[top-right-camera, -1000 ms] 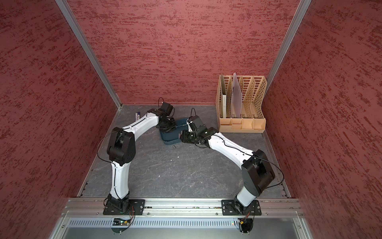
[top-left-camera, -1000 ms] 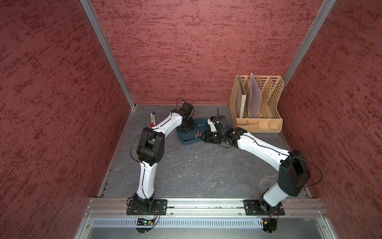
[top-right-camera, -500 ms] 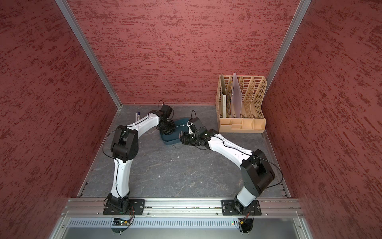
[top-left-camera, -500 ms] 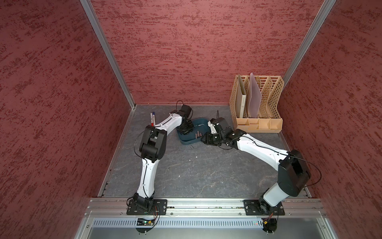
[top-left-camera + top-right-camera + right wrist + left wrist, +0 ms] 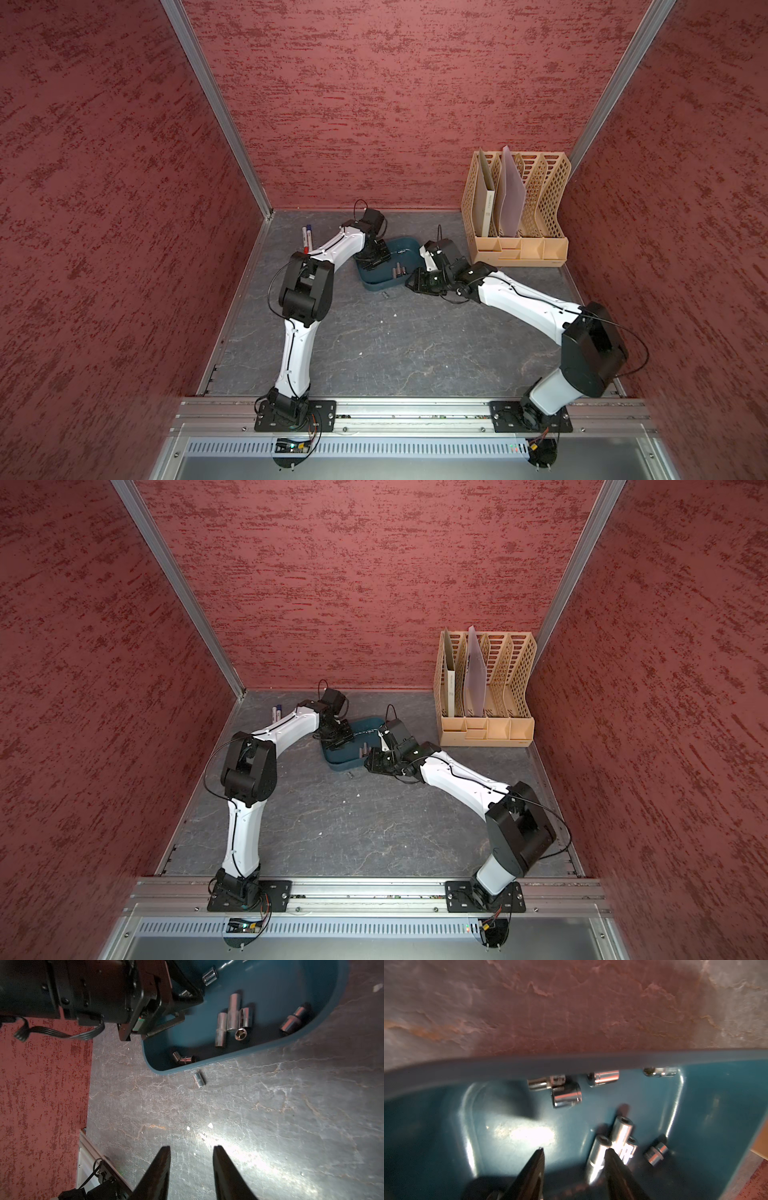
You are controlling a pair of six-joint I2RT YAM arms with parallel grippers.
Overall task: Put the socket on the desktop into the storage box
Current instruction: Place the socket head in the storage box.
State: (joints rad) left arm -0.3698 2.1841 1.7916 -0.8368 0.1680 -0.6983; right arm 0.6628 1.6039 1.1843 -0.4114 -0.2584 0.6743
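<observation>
Dark teal plastic forms the storage box [image 5: 376,277], which sits on the desktop [image 5: 395,353] close to the far edge, roughly midway between the left and right edges; both top views show it there [image 5: 337,759]. Several chrome sockets [image 5: 566,1096] lie loose on its floor. In the left wrist view some of them rest along one wall [image 5: 436,1126] and three lie side by side in a cluster. The right wrist view shows the same pieces [image 5: 232,1012] inside the box [image 5: 270,985].

One lone socket [image 5: 199,1080] is outside. It lies on its side on the grey veined desktop [image 5: 270,1115], just beside the box's near rim; whether it touches the rim cannot be told. In both top views it is a tiny speck in front of the box [image 5: 385,294] [image 5: 350,775].

The left gripper [image 5: 575,1149] is lowered into the box with its fingers parted. Bare teal floor shows between the tips and nothing is held, though one finger [image 5: 614,1159] overlaps a socket of the cluster in that view. From above it sits over the box's far left part [image 5: 374,265].

The right gripper [image 5: 192,1147] hangs over bare desktop just off the box's near right corner [image 5: 417,282], its fingers apart and empty.

A beige lattice file rack [image 5: 519,245] stands in the far right corner, holding a beige binder and a pale lilac folder. Two marker pens [image 5: 306,239] lie near the far left corner. A few white scraps [image 5: 210,1125] dot the desktop.
</observation>
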